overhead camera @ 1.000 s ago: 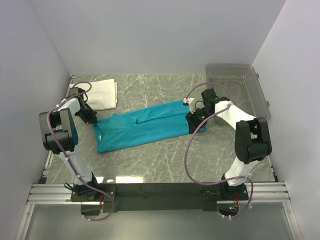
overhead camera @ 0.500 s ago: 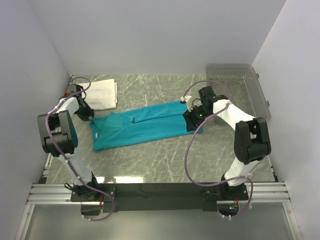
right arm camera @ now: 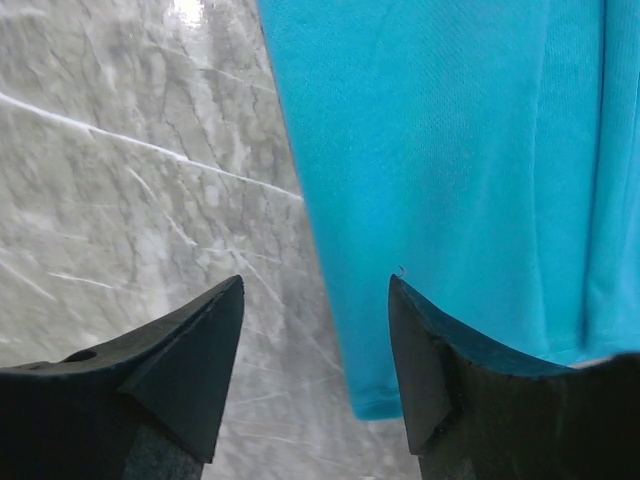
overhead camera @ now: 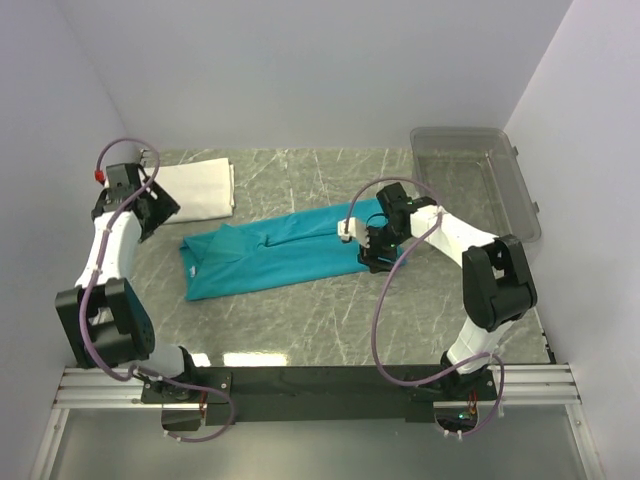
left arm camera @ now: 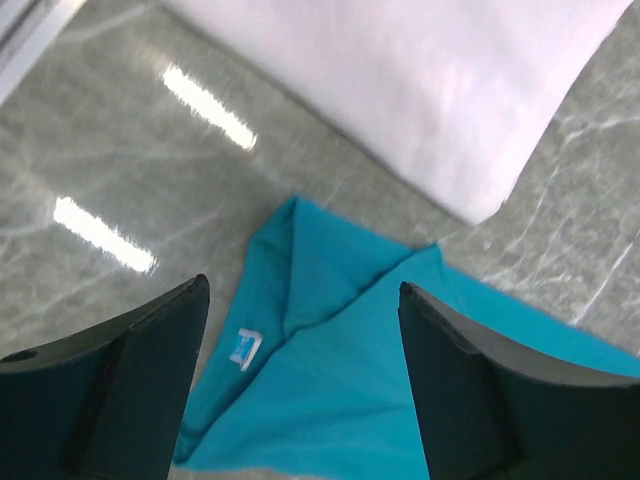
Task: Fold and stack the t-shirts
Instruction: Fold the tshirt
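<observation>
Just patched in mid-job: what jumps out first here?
The teal tee lies as a long strip across the middle of the table. A folded white piece sits far left, a clear bin far right. The left gripper hangs open near the tee's collar end, the right gripper open at its other end.

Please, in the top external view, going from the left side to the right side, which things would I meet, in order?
left tool → white folded piece → teal t-shirt → right tool → clear plastic bin
</observation>
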Controlling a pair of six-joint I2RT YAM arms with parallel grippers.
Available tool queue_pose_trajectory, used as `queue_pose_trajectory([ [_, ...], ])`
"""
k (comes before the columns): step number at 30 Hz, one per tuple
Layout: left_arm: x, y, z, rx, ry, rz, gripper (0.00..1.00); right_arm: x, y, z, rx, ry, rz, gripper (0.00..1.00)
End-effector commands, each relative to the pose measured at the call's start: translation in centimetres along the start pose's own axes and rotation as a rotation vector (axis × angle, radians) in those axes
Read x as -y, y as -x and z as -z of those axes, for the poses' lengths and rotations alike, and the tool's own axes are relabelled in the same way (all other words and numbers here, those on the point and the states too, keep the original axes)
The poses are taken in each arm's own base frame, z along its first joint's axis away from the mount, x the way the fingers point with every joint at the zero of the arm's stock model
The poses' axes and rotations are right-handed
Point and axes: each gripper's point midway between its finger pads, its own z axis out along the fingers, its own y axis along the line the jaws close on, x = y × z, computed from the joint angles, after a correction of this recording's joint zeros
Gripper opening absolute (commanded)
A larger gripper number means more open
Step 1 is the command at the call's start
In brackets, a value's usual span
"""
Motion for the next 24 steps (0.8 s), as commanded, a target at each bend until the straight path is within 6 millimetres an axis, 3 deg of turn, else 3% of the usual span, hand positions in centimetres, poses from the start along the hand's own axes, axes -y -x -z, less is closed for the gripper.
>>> queue_pose_trajectory([
  [1,-0.7,-2.7,2.0,-0.059,-0.033,0.042,0.81,0.6,0.2,-0.7,-0.051,-0.016,0.141,0.66],
  [12,-1.7,-6.7,5.2,-0.123,-0.077,0.089,0.80,1.5,-1.7,-3.8,-0.178,-0.093,0.087,0.49],
  [19,-1.6,-6.6,6.3,-0.102,-0.096,0.103,0.80,1.3,-2.6,-3.7,-0.216,-0.109,0.069,0.18],
  [24,-1.3,-7.5,6.2,-0.130,-0.124,0.123,0.80,-0.5,-3.9,-3.2,-0.245,-0.092,0.065,0.01],
])
